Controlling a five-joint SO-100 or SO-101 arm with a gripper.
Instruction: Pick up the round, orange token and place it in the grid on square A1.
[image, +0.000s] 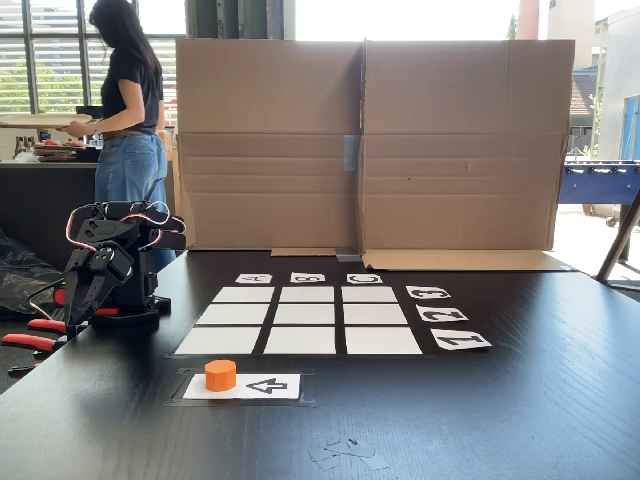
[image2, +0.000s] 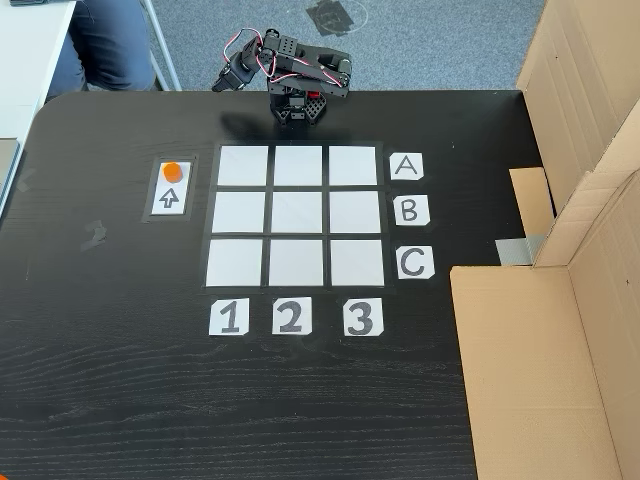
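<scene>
Nothing is grasped yet — the small bright orange faceted plastic token sits on the white arrow card, just left of the three-by-three white paper grid. Square A1, its near corner cell, lies bare beside the card. Folded at the table edge, the black arm's gripper must first unfold and reach down; its fingers are shut — nothing blocks the way.
</scene>
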